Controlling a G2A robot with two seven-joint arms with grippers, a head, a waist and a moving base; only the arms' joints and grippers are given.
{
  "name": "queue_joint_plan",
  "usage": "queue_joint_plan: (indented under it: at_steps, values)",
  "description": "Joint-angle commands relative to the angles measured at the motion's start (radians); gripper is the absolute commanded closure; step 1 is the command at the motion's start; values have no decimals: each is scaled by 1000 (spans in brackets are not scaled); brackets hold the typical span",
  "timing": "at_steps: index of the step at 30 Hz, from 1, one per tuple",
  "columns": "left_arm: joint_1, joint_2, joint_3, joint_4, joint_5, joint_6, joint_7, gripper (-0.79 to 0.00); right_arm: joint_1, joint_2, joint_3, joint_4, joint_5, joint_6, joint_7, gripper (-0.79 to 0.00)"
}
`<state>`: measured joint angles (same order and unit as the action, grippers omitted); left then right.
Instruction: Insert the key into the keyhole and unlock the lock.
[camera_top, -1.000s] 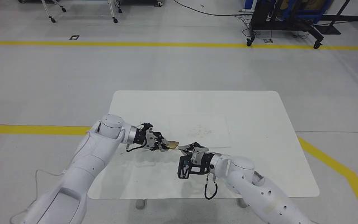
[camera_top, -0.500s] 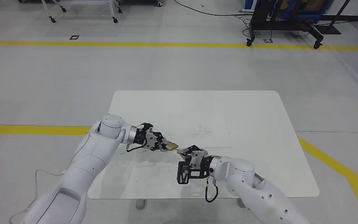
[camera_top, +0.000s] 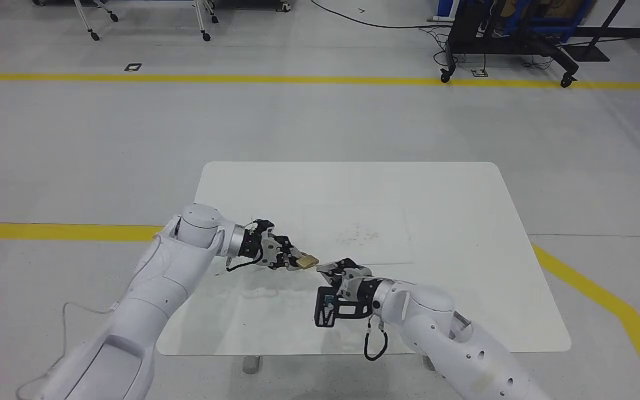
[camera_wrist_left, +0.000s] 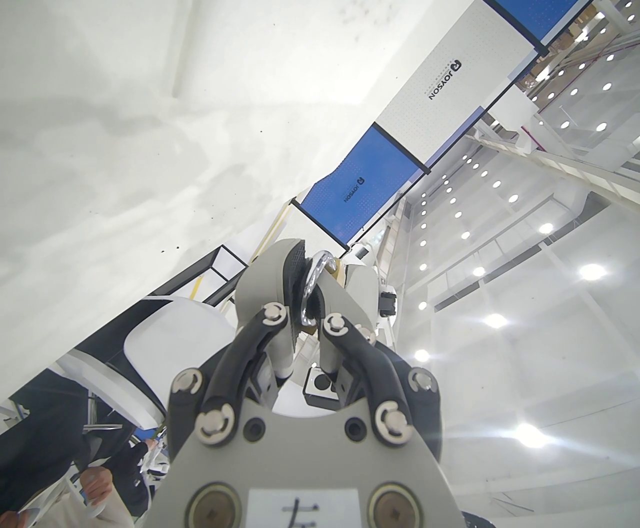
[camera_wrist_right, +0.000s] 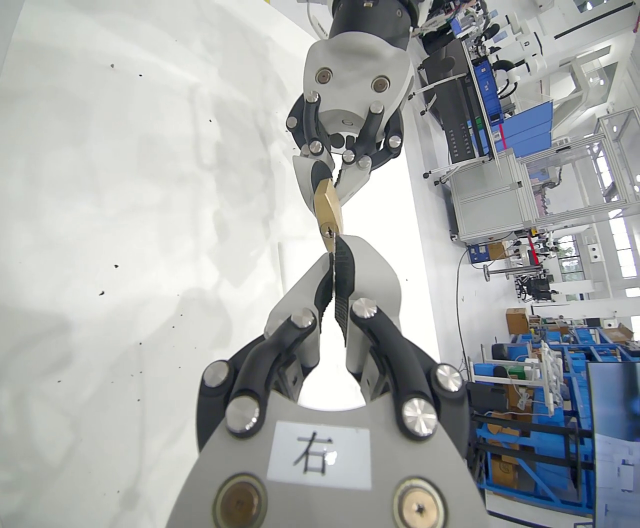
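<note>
Gripping the lock (camera_wrist_right: 327, 212) well inside the table (camera_top: 470, 210) edges, left hand (camera_wrist_left: 320, 272) faces right hand (camera_wrist_right: 336, 261), pinched shut.

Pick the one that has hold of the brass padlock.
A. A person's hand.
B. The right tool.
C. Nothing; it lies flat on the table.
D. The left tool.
D: the left tool is shut on the shackle end of the padlock, while the right tool sits at its keyhole end.
</note>
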<state>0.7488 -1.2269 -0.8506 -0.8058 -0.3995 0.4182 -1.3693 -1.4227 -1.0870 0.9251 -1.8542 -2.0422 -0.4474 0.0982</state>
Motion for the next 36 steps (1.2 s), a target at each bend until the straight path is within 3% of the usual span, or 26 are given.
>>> queue_joint_plan:
  at_steps: [1, 36]
  values:
    - [0, 0, 1, 0, -1, 0, 2, 0, -3, 0, 2, -2, -3, 1, 3, 0]
    - [-1, 5, 23, -15, 17, -5, 39, 0, 15, -37, -73, -1, -78, 46, 184, 0]
